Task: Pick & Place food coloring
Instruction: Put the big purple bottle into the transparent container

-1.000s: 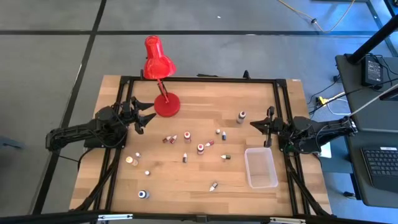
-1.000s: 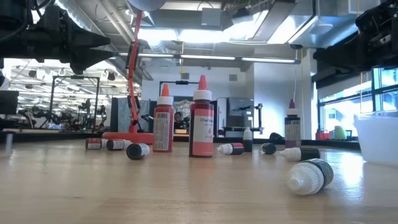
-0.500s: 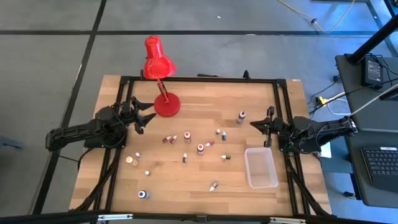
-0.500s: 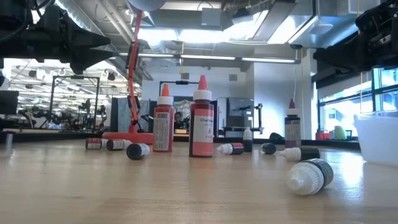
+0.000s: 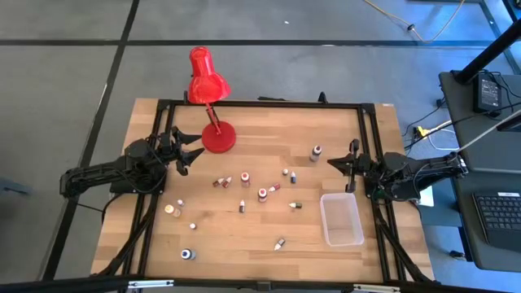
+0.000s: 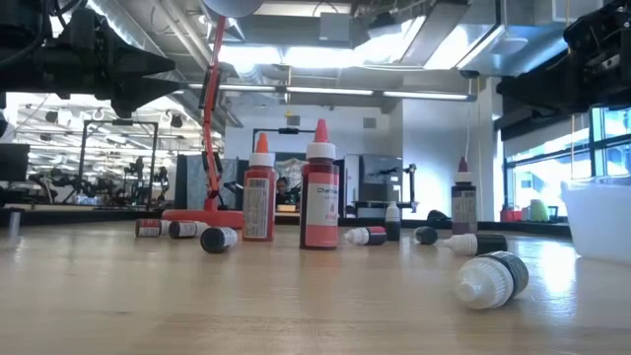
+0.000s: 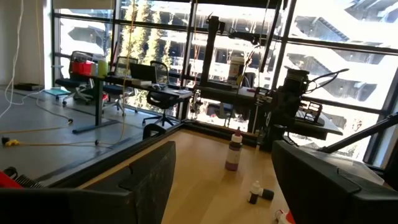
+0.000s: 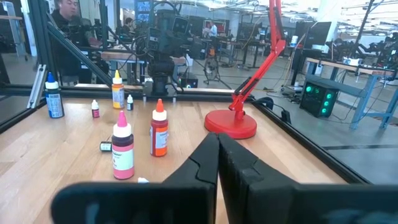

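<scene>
Nothing has moved: the food coloring bottles [image 5: 262, 194] stay scattered on the table [image 5: 269, 130] left of the tub [image 5: 342, 220], left tool [image 5: 189, 155] spread, right tool [image 5: 335, 163] clenched empty, so picking hasn't begun.

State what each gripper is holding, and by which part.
Nothing is held. The left gripper is open and empty beside the lamp; the right gripper is shut on nothing. The bottles lie untouched.

1. Food coloring bottles [image 5: 244, 179] are scattered mid-table [image 5: 269, 130].
2. Desk lamp [image 5: 218, 138] is set at the far left.
3. Plastic tub [image 5: 341, 220] is placed right, near the right gripper [image 5: 342, 165].
</scene>
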Available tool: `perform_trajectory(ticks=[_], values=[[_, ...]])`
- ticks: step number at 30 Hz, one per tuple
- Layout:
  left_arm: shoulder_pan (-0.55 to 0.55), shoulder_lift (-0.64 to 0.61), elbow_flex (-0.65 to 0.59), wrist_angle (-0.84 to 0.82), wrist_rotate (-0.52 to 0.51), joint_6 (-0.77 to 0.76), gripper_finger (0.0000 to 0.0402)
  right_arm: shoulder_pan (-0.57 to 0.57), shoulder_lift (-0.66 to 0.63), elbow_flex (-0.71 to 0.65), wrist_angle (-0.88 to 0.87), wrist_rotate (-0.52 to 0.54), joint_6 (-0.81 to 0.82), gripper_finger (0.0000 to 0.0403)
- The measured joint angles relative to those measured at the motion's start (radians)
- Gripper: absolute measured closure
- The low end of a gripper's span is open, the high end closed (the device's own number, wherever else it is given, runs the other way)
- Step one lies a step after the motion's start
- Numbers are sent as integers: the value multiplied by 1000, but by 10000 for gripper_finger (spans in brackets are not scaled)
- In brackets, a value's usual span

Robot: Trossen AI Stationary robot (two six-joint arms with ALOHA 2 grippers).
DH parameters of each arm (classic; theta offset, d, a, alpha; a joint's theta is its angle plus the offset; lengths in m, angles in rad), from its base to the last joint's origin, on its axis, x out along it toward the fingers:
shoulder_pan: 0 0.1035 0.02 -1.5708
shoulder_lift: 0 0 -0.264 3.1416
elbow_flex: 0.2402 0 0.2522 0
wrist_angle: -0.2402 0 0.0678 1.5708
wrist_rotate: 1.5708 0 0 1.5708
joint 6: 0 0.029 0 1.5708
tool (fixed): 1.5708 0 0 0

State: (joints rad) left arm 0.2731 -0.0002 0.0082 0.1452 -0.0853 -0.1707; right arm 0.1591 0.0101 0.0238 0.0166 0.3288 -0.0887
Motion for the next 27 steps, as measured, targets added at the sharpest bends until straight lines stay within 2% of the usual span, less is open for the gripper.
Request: perform_trajectory(ticks=[9, 13, 19, 23, 27], values=[[0, 0, 0, 0, 0, 0, 142, 0, 0, 0, 38, 28, -1, 389], [0, 0, 0, 0, 0, 0, 142, 0, 0, 0, 101, 51, -81, 389], [0, 0, 0, 0, 0, 0, 142, 0, 0, 1, 110, 51, -47, 386], [0, 0, 0, 0, 0, 0, 142, 0, 0, 1, 110, 38, -40, 353], [0, 0, 0, 0, -2, 0, 142, 0, 0, 1, 116, 38, 5, 282]])
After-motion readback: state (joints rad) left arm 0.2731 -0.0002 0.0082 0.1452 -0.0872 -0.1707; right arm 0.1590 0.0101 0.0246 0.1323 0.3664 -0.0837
